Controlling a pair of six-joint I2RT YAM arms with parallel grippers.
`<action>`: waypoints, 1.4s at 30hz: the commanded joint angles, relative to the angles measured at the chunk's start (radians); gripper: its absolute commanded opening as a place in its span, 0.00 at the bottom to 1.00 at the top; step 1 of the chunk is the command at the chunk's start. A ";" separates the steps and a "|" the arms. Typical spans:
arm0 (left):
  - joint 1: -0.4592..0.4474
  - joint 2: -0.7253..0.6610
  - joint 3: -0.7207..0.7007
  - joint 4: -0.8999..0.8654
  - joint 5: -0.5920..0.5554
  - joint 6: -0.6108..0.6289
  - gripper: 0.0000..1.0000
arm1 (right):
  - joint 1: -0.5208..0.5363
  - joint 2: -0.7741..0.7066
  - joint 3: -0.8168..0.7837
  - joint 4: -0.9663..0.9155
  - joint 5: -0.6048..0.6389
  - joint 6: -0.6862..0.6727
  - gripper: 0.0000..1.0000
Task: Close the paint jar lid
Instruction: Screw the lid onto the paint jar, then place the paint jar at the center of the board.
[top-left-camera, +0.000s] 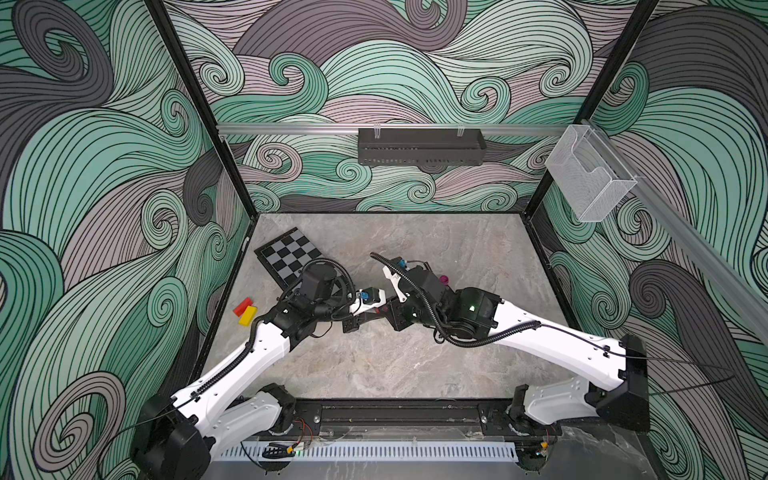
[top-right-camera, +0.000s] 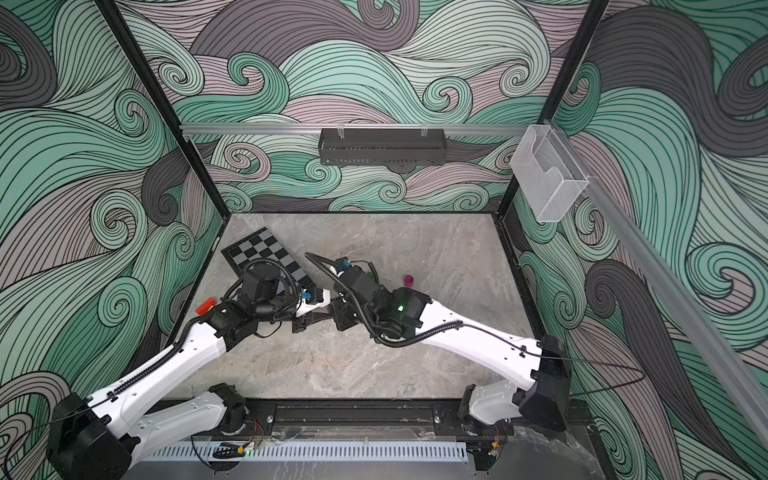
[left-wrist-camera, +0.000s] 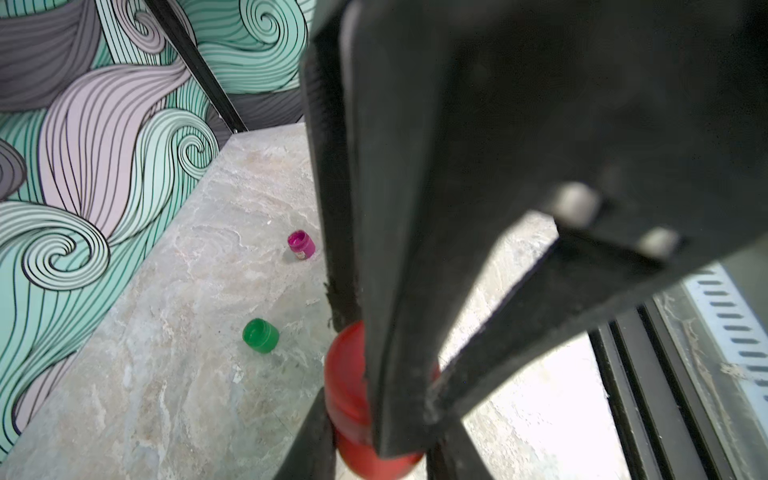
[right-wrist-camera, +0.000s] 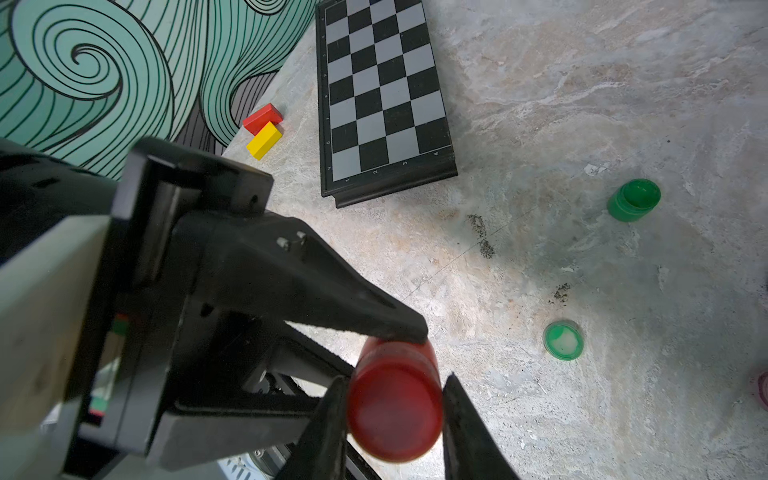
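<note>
Top views: both arms meet mid-table (top-left-camera: 415, 365), left tool (top-left-camera: 371, 316) and right tool (top-left-camera: 390, 316) nose to nose, and you can't really see between them. The chessboard (top-left-camera: 286, 253) sits behind the left arm.

Left wrist: the left tool is clamped on the red paint jar (left-wrist-camera: 347, 386). An open green jar (left-wrist-camera: 260, 335) and a magenta jar (left-wrist-camera: 302, 244) stand further off.

Right wrist: the right tool's jaws sit either side of the red jar's near end, hugging it, but honestly I can't tell if they're squeezing. A green lid (right-wrist-camera: 563, 340) lies loose on the table.
</note>
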 joint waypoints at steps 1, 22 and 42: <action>-0.015 -0.022 0.027 0.042 0.064 0.012 0.15 | -0.030 -0.082 -0.024 0.070 0.009 -0.014 0.46; -0.015 -0.022 0.029 0.045 0.054 0.002 0.15 | -0.154 -0.181 -0.099 0.040 -0.212 0.094 0.76; -0.016 -0.015 0.034 0.040 0.044 -0.003 0.15 | -0.051 -0.033 0.002 0.010 -0.159 0.075 0.60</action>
